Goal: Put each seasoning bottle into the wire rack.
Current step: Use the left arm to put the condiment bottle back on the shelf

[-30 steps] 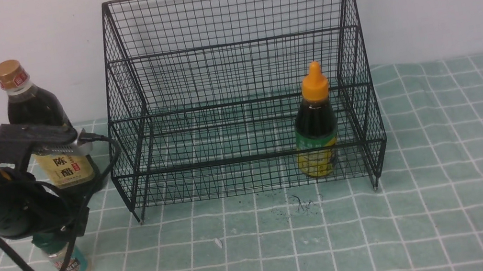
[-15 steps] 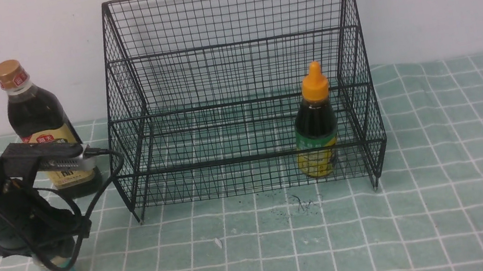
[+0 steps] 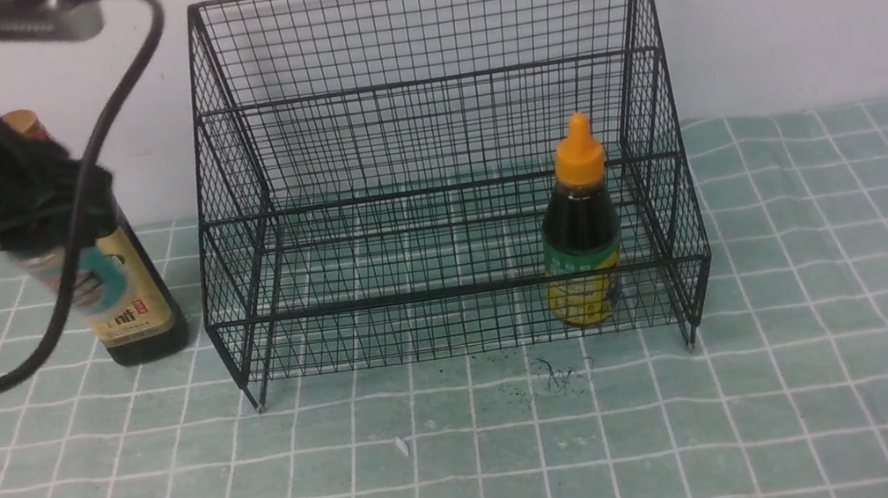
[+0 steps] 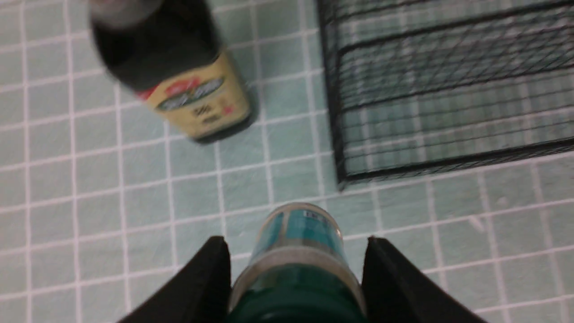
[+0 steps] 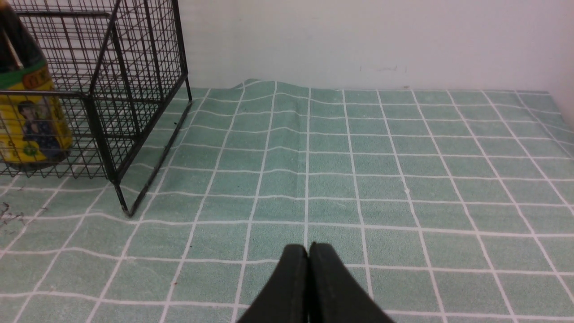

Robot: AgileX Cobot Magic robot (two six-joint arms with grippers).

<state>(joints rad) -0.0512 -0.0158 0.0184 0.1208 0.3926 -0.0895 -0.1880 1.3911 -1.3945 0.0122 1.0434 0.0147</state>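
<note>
While one orange-capped dark bottle point(image 3: 580, 236) stands in the black wire-mesh rack point(image 3: 418, 30), the left gripper point(image 4: 296, 251) clamps the pale green-lidded shaker jar point(image 4: 299, 231) aloft, and the tall gold-capped vinegar bottle point(image 3: 145, 327) waits near the far edge of the bench point(image 3: 790, 408).

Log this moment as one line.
left gripper: shut on shaker jar, airborne; right gripper: shut, empty; orange-cap bottle: in wire rack; vinegar bottle: on cloth

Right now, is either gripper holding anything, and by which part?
The left gripper holds the small shaker jar by its green-lidded top; the right gripper is shut on nothing.
</note>
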